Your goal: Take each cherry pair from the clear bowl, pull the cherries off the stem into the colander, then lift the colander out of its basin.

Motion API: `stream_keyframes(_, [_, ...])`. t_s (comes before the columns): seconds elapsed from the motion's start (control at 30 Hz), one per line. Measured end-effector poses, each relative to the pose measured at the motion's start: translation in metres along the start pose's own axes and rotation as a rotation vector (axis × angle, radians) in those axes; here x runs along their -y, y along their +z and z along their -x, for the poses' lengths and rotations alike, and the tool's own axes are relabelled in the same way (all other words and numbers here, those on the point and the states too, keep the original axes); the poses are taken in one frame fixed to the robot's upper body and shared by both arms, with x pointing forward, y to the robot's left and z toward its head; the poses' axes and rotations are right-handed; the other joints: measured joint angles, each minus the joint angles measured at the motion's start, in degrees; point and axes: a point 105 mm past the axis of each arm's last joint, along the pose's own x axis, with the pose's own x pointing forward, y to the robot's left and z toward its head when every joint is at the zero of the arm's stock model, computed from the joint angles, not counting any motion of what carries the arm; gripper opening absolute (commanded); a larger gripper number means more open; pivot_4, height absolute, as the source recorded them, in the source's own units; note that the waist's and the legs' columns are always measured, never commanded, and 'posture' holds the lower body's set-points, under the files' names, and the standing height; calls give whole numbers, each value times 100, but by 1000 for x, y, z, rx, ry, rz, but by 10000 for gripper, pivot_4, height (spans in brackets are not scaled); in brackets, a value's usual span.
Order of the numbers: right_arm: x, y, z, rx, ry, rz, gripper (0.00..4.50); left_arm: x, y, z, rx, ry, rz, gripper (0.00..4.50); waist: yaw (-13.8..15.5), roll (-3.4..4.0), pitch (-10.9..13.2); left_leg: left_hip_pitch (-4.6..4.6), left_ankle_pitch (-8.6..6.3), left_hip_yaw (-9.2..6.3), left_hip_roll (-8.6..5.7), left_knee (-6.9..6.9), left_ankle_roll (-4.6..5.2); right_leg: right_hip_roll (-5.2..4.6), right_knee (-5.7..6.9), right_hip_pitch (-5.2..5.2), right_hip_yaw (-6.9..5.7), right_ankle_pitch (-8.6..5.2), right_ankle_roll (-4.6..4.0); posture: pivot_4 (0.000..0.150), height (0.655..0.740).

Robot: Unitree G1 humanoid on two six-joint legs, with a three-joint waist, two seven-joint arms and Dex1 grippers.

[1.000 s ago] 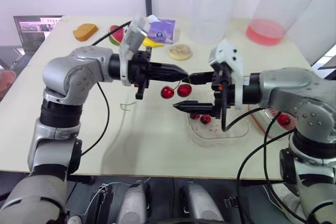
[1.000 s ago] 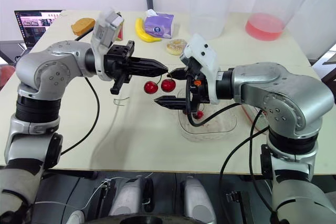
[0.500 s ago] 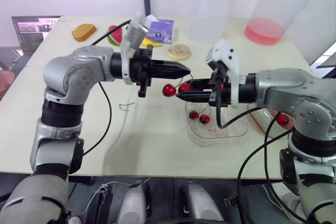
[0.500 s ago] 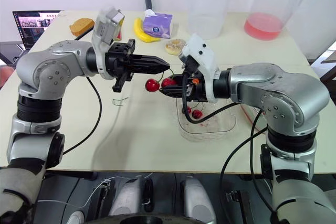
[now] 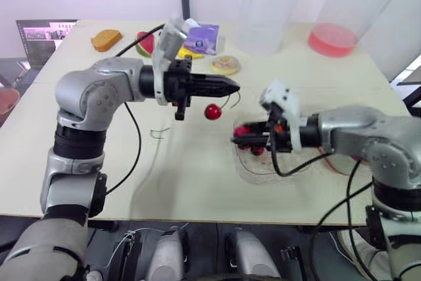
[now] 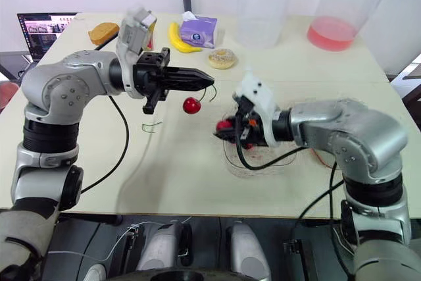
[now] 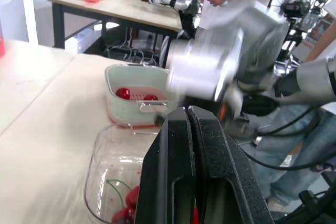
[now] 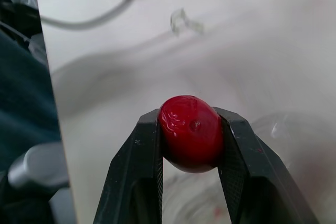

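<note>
Got the left hand [image 5: 233,87] pinched fully shut on a cherry stem [image 5: 231,100], held up over the bench [image 5: 184,176] with its fingers lying level and pointing toward the robot's right. Can see the stem curling out of the fingertips and dropping down, long axis closer to vertical than flat, with one cherry [image 5: 212,111] dangling off the bottom end, clear of the bench. Lower down and a bit to the right, got the right hand [image 5: 238,137] clamped on a second cherry [image 8: 190,132], fingers aimed the opposite way, toward the robot's left, so basically facing the other hand tip to tip but sitting lower. Looks squeezed right across its middle in the wrist view, round and shiny, little dimple facing the camera. Well apart from the dangling one. Moving just over the left rim of the clear bowl [image 7: 95,171], with a few more cherries [image 7: 126,211] and a green stem lying in the bottom. Past the bowl on the robot's right, spotted the colander [image 7: 139,97] sitting in its basin [image 7: 125,115] with two cherries [image 7: 123,93] already in it. Also a loose stem [image 5: 158,134] lying on the bench under the left arm, plus a donut [image 6: 222,58], banana [image 6: 179,39], tissue pack [image 6: 199,31] and bread slice [image 6: 104,32] along the far edge.
</note>
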Motion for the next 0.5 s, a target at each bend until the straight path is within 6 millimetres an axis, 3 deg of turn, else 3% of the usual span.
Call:
stream_keyframes(0.27, [9,10,17,75,-67,-3,9078,-2,-1,2,-7,20,-2,0,24,0,0,-1,0,-1,0,-1,0,-1,-1,2,-1,0,0,1500,7400])
stream_keyframes(0.37, [28,0,42,86,-206,-54,9078,-9,-4,5,-21,78,-29,0,76,0,0,-1,-2,-4,-4,0,4,-8,-10,10,-6,0,1,1500,7400])
stream_keyframes(0.5, [78,-25,97,109,-600,-187,9078,-16,-15,9,-33,127,-12,0,47,-1,0,-1,-4,2,-7,0,8,-10,-14,10,-2,1,3,1500,7400])
